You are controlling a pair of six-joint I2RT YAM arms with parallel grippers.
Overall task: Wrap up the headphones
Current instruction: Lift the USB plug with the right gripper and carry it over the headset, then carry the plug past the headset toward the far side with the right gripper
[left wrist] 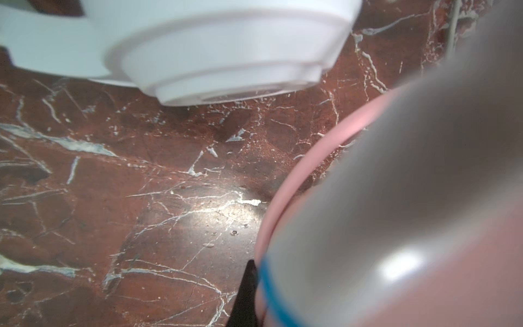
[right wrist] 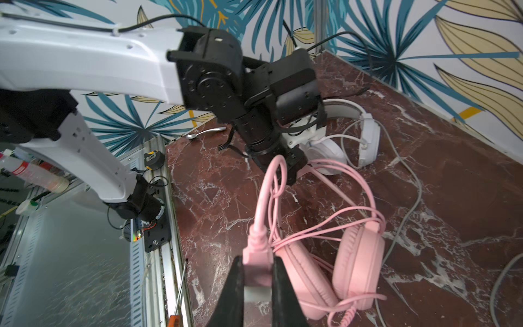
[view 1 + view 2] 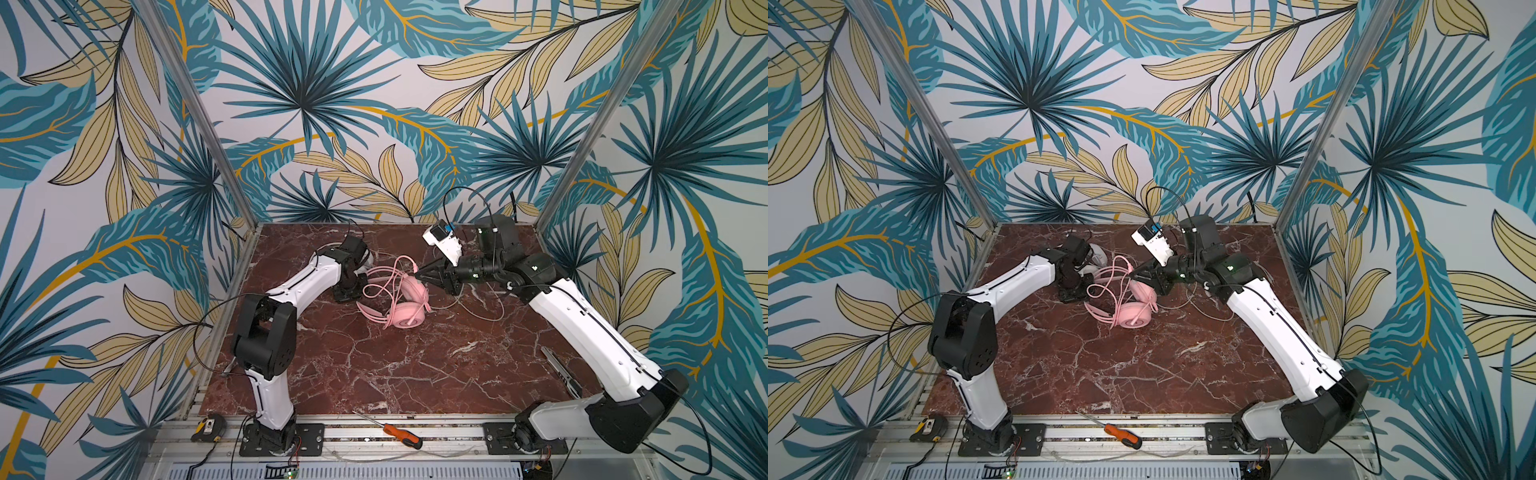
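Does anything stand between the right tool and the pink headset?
Nothing else visible. The right tool, shut on the pink plug, has only loops of the pink cable between it and the pink headset.

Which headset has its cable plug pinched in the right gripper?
The pink headset: the right gripper clamps its pink plug. The white headset has a loose, ungripped cable.
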